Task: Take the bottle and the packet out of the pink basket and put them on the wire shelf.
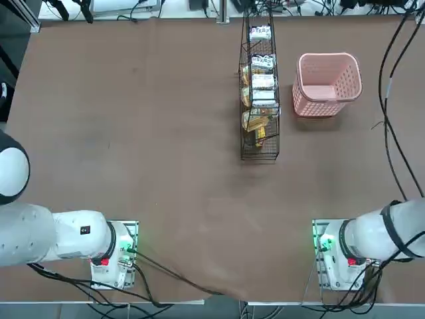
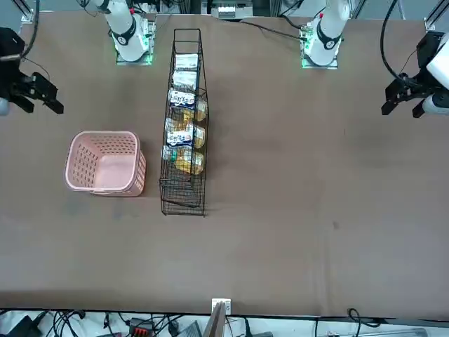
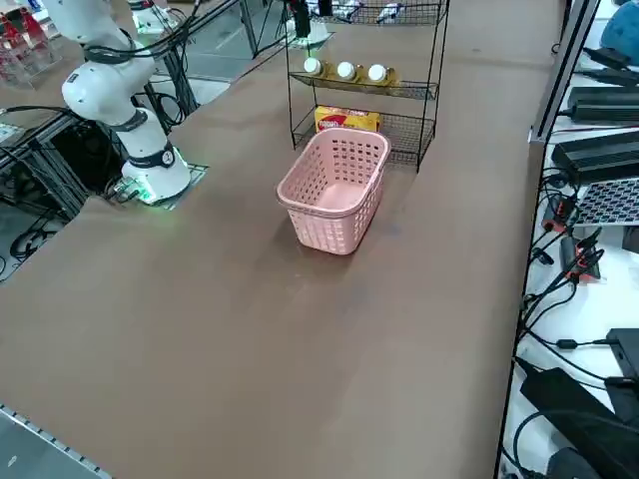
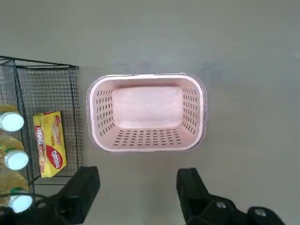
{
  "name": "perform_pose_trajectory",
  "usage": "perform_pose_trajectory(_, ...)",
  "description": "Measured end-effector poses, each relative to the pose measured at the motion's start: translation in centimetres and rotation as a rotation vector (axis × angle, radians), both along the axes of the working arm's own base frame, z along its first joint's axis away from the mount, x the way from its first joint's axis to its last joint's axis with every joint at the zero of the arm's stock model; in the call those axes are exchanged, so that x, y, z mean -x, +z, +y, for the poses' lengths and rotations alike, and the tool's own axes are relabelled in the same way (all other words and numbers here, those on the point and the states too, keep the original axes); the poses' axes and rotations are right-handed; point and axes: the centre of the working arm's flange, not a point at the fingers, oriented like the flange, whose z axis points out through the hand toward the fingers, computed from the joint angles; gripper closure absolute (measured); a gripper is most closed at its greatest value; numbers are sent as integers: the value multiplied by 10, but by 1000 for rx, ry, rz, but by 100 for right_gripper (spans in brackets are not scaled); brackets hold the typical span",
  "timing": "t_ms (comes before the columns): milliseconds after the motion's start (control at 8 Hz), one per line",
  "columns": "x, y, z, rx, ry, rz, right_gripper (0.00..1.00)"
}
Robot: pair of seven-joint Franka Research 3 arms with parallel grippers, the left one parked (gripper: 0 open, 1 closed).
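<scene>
The pink basket (image 1: 330, 58) (image 2: 104, 135) (image 3: 334, 225) (image 4: 145, 140) stands upright beside the wire shelf (image 1: 259, 143) (image 2: 184, 200) (image 3: 414, 125) (image 4: 51, 89), and nothing shows inside it. On the shelf, three amber bottles with white caps (image 3: 345, 71) (image 4: 16, 159) stand in a row. White packets (image 1: 263, 63) (image 2: 184, 78) lie there too. I cannot tell which of them are the task's bottle and packet. My right gripper (image 4: 136, 194) (image 2: 43, 104) hangs open and empty, high above the table on the near side of the basket.
A yellow packet (image 3: 346, 120) (image 4: 49, 143) lies on the shelf's lower tier. Black cables (image 1: 392, 133) trail over the table's right edge, with more cables and boxes (image 3: 599, 150) beyond it. Brown tabletop surrounds the basket and the shelf.
</scene>
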Motion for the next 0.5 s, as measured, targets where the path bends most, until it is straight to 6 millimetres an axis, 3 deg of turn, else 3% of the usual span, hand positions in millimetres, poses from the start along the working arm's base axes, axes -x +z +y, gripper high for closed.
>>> perform_pose_trajectory(500,13,-12,-5,-3,-23,-8,0)
